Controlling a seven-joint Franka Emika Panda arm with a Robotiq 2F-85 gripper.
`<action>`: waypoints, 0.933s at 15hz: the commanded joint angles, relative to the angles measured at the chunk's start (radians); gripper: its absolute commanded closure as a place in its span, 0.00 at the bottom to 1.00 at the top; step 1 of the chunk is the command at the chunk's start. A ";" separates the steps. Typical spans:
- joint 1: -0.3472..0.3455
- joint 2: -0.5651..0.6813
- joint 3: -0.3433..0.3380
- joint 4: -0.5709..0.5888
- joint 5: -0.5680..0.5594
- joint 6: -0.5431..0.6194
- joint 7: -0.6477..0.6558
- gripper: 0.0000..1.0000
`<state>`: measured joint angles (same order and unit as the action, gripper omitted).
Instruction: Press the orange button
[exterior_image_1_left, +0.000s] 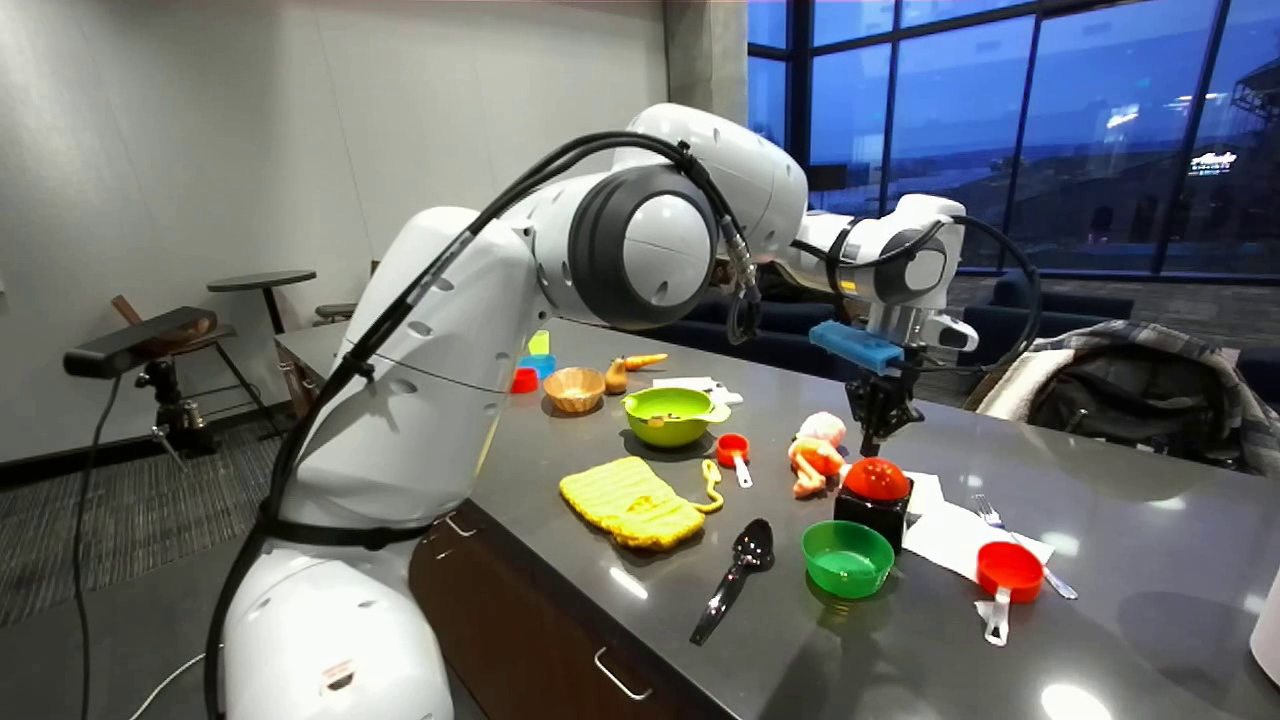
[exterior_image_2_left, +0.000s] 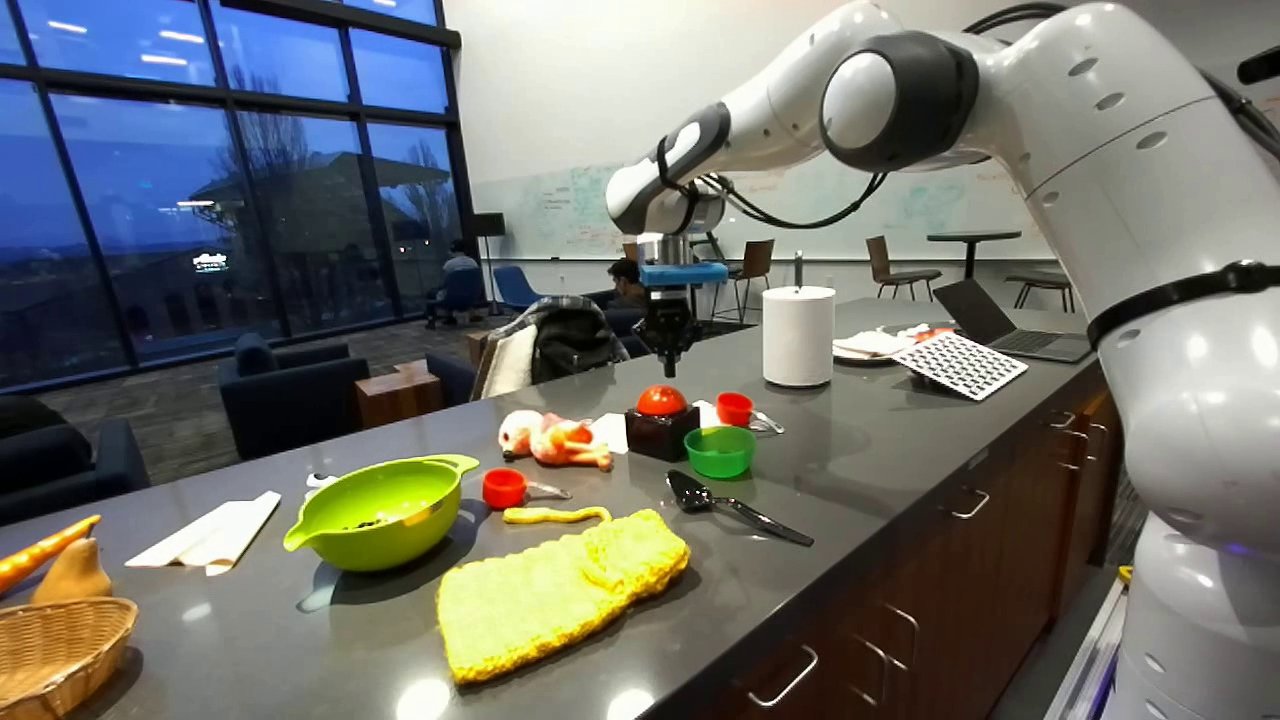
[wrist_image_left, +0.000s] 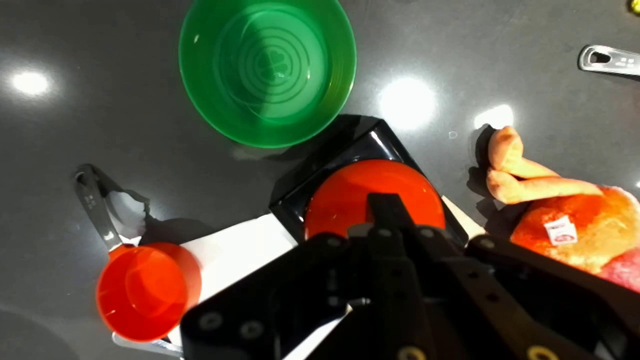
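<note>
The orange button (exterior_image_1_left: 877, 479) is a round dome on a black square base (exterior_image_1_left: 872, 520). It stands upright on the dark counter; the dome also shows in an exterior view (exterior_image_2_left: 661, 402) and in the wrist view (wrist_image_left: 340, 195). My gripper (exterior_image_1_left: 871, 446) points straight down with its fingers together and nothing between them. In an exterior view the fingertips (exterior_image_2_left: 671, 370) are just above the dome, with a small gap. In the wrist view the fingertips (wrist_image_left: 387, 202) overlap the dome and hide its lower part.
A green bowl (wrist_image_left: 270, 65) stands close beside the base. A plush toy (exterior_image_2_left: 555, 440) lies on the other side. A red measuring cup (exterior_image_1_left: 1010, 572), a fork (exterior_image_1_left: 988, 510), white paper (exterior_image_1_left: 965, 540) and a black spoon (exterior_image_1_left: 738, 575) are near.
</note>
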<state>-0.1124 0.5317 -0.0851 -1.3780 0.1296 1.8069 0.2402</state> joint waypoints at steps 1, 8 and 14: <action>-0.010 0.002 0.000 -0.005 0.011 -0.003 -0.020 1.00; -0.022 0.024 -0.004 -0.012 0.012 0.003 -0.018 1.00; -0.019 0.029 0.003 -0.001 0.011 -0.002 -0.033 1.00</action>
<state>-0.1297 0.5695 -0.0865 -1.3826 0.1296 1.8085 0.2328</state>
